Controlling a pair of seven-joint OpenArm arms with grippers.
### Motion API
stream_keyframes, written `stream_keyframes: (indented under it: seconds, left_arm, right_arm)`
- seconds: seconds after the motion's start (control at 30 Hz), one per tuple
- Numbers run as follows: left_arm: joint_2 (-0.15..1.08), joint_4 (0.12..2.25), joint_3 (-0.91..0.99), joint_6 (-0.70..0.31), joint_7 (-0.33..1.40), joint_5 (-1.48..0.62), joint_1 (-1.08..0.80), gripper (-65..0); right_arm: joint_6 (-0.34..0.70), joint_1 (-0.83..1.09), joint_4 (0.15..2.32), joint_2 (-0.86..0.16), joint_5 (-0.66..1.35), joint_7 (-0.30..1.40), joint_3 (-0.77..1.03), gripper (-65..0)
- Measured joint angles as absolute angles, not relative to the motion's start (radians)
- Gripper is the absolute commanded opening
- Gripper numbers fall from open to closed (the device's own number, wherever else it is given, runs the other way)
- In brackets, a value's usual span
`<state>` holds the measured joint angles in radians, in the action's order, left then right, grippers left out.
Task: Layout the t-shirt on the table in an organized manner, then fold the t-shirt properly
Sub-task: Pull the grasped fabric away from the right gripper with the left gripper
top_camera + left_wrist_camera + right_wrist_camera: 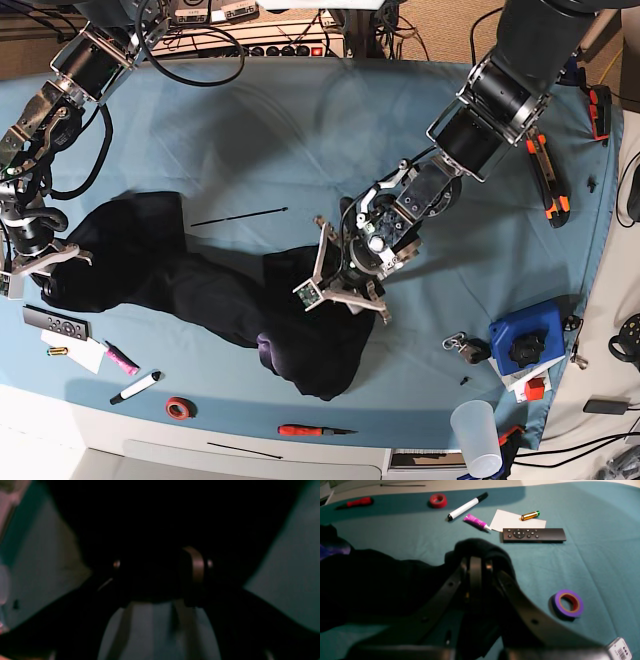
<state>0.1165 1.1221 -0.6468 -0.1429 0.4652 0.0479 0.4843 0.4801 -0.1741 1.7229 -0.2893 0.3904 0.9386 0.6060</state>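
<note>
Jaws of the right gripper (pixel 476 562) are clamped on a bunched end of the t-shirt (pixel 200 280); those of the left gripper (pixel 340 275) stand spread directly over the shirt's other end, and whether they touch the cloth I cannot tell. Between them the black shirt lies crumpled in a long band, running from the tabletop's (pixel 300 130) left edge toward the middle of its front edge. Each arm sits at its own end, so the coming move is probably a spread along that axis. Near the front-left corner lie a remote (pixel 533 535), marker (pixel 466 506) and tape roll (pixel 567 602); the far half is mostly bare blue cloth.
</note>
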Motion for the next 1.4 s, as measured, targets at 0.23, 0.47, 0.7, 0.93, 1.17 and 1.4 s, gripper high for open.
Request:
stream_keyframes:
  seconds: [0.23, 0.47, 0.7, 0.93, 1.17, 1.4]
  left_arm:
    - [0.117, 1.112, -0.647, -0.088, 0.467, 0.042, 0.485, -65.0]
    - [0.117, 1.164, -0.640, 0.105, 0.605, 0.041, 0.482, -65.0]
    - [0.115, 1.418, -0.511, 0.124, 0.765, 0.056, 0.419, -65.0]
    - [0.113, 1.795, -0.262, 0.072, 0.826, -0.030, 0.241, -65.0]
    - [0.125, 1.998, -0.036, -0.002, 0.839, -0.146, 0.055, -65.0]
    - [0.156, 2.212, 0.147, -0.056, 0.836, -0.241, -0.118, -65.0]
  right_arm:
    - [0.480, -0.174, 1.723, -0.290, 0.390, 0.938, 0.606, -65.0]
    - [0.480, -0.174, 1.723, -0.290, 0.391, 0.922, 0.606, -65.0]
    - [0.479, -0.173, 1.723, -0.290, 0.424, 0.904, 0.606, -65.0]
    - [0.681, -0.174, 1.723, -0.290, 0.651, 0.949, 0.605, -65.0]
    - [0.696, -0.174, 1.723, -0.290, 0.847, 1.023, 0.605, -65.0]
    - [0.697, -0.173, 1.723, -0.290, 1.031, 1.110, 0.606, -65.0]
